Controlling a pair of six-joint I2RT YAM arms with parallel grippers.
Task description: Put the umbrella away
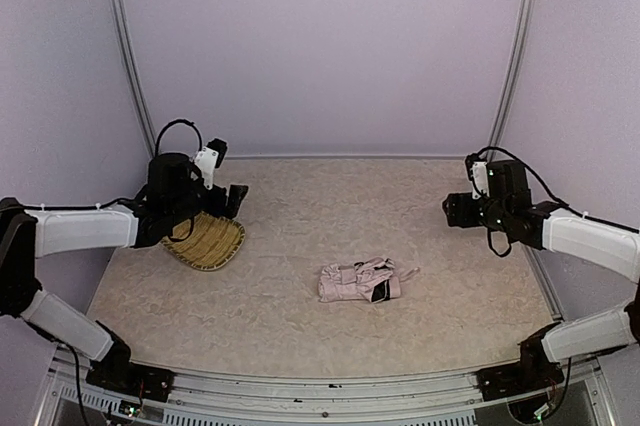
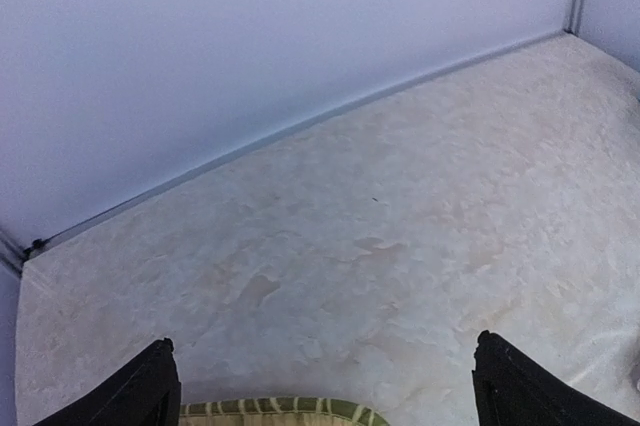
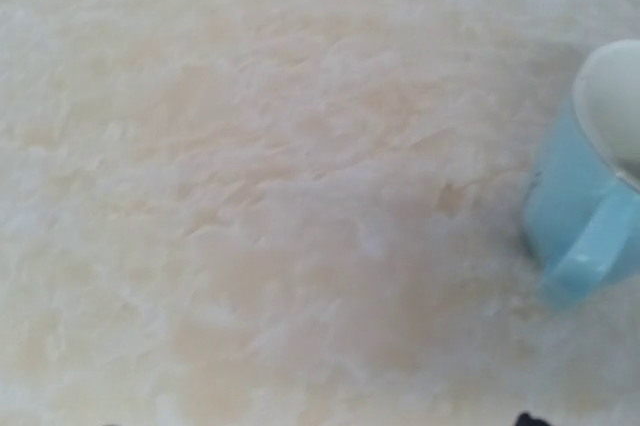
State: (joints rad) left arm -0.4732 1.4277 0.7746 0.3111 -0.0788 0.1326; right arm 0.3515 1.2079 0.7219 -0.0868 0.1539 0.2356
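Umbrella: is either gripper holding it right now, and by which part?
Neither holds it. The umbrella lies folded on the table, apart from both; the left gripper hangs open over the tray, the right gripper is off to the side.

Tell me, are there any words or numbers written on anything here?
None: no word, number, label or sign can be read in any view.
The pink umbrella, the yellow woven tray and the blue mug all show plain surfaces with no writing on them.
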